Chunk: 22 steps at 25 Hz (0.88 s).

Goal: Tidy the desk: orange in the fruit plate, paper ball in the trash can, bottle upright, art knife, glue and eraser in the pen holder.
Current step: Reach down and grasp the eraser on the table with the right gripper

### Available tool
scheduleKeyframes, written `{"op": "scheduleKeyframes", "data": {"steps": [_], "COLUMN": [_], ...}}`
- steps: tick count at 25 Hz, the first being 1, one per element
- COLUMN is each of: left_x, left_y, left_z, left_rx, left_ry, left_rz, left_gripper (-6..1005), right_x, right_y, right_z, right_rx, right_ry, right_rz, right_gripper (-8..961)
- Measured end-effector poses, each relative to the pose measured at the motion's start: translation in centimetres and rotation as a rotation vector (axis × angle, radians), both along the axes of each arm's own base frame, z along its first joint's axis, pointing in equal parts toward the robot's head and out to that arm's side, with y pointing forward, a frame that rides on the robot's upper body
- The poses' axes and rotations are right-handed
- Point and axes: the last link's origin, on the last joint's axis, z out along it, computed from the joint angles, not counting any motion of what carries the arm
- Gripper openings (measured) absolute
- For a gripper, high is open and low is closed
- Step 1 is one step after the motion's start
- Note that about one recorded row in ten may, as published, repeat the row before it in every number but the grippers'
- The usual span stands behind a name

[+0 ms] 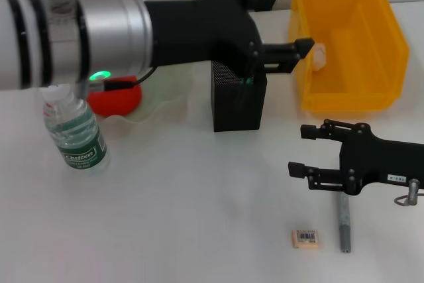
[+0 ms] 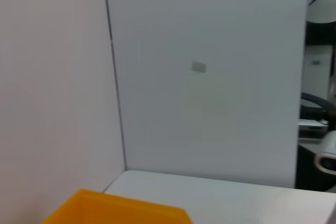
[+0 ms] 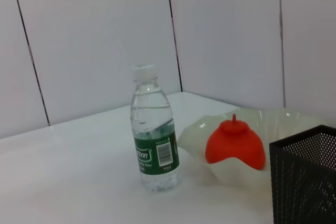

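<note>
White desk: my left gripper point(image 1: 301, 54), jaws parted and empty, hangs between pen holder point(image 1: 238, 101) and trash can point(image 1: 348, 51); right gripper point(image 1: 305, 150) open near eraser point(image 1: 305, 238) and art knife point(image 1: 344, 222), which I judge next.

White worktop point(image 1: 185, 203). Yellow trash can point(image 1: 349, 44). Black mesh pen holder point(image 1: 238, 101). Orange point(image 1: 114, 99) seen as red-orange. Clear bottle point(image 1: 76, 134), green label, white cap. Beige eraser point(image 1: 305, 238), black barcode. Grey art knife point(image 1: 344, 223). Translucent whitish fruit plate point(image 3: 262, 124).
</note>
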Motion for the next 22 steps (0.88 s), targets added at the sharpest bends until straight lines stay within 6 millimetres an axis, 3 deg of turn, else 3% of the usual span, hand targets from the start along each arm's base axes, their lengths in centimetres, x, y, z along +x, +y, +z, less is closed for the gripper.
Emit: {"op": "scheduleKeyframes", "data": {"steps": [10, 14, 22], "left_x": [-4.7, -7.7, -11.0], "left_y": [-0.3, -0.4, -1.0], "left_z": [2.7, 2.3, 0.1], "left_rx": [-0.116, -0.198, -0.258], "left_ry": [-0.087, -0.139, -0.144], "left_rz": [-0.005, 0.0, -0.016], "left_gripper": [783, 783, 784], "right_x": [0.3, -0.1, -1.2], "right_y": [-0.1, -0.2, 0.1], "right_z": [0.8, 1.7, 3.5], "right_rx": [-0.028, -0.025, -0.055], "right_ry": [-0.037, -0.049, -0.082], "right_rz": [-0.021, -0.019, -0.049], "right_gripper": [766, 766, 766]}}
